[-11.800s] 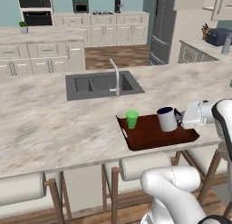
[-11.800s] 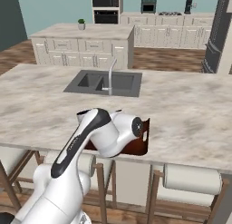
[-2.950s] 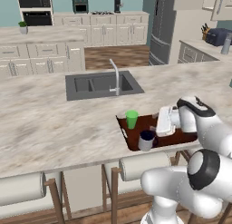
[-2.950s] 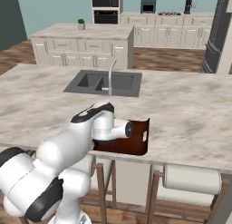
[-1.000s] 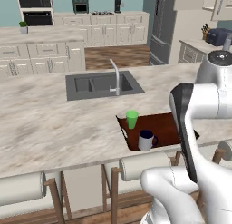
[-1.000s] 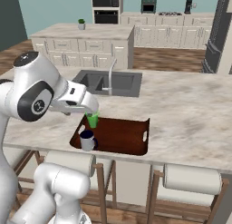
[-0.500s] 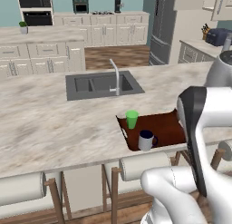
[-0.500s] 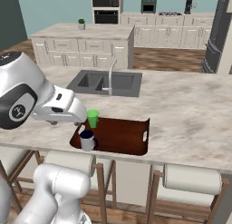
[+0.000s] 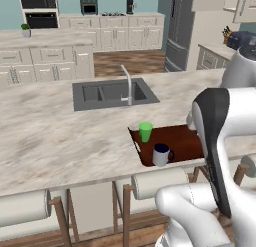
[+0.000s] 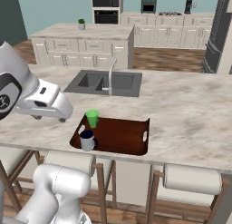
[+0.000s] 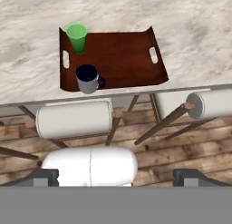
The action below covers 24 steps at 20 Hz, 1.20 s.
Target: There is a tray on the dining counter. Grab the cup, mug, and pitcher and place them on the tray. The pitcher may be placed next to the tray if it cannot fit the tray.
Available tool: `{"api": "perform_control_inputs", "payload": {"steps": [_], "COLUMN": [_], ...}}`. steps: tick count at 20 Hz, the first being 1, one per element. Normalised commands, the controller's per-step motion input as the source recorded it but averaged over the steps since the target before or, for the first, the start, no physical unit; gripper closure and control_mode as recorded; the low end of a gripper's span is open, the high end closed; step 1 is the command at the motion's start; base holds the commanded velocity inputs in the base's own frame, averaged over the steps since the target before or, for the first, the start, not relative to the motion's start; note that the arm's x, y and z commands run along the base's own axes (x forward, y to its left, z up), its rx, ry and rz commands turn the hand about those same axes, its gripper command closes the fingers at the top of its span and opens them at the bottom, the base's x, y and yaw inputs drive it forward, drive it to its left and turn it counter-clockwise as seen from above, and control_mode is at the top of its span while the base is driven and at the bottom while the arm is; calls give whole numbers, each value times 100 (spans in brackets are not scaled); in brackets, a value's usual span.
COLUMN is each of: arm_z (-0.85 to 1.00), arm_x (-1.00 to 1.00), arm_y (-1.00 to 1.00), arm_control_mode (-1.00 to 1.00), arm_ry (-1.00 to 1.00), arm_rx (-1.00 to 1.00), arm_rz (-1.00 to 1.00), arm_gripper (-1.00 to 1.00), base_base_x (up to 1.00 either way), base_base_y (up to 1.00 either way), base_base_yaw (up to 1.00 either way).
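Glossy white rounded links, dark joints

A home kitchen: marble counter (image 9: 60,136) with sink (image 9: 112,93), cabinets (image 9: 117,38), wall ovens (image 9: 40,6), fridge (image 9: 182,28).

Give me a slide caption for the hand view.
Green cup and white mug on the brown tray at the counter edge.

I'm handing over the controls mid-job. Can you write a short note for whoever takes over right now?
End effector: open, empty, raised well above the tray.
Tray: on the dining counter, at its near edge.
Cup: upright in a corner of the tray.
Mug: upright on the tray near the cup, at the counter-edge side.
Done: cup and mug placed.
Left: the pitcher, location unknown; find it and put it on or beside the tray.
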Motion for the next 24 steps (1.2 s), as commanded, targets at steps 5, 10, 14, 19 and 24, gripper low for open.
{"api": "perform_control_inputs", "payload": {"steps": [5,10,14,19,24], "arm_z": [-3,0,0,0,0], "arm_x": [-2,0,0,0,0], "arm_y": [0,0,0,0,0], "arm_control_mode": [-100,-100,-100,100,100], "arm_ry": [1,0,0,0,0], "arm_rx": [13,0,0,0,0], "arm_rz": [0,0,0,0,0], "arm_gripper": [-100,-100,-100,-100,-100], "base_base_x": [0,0,0,0,0], "base_base_y": [0,0,0,0,0], "base_base_yaw": [0,0,0,0,0]}}
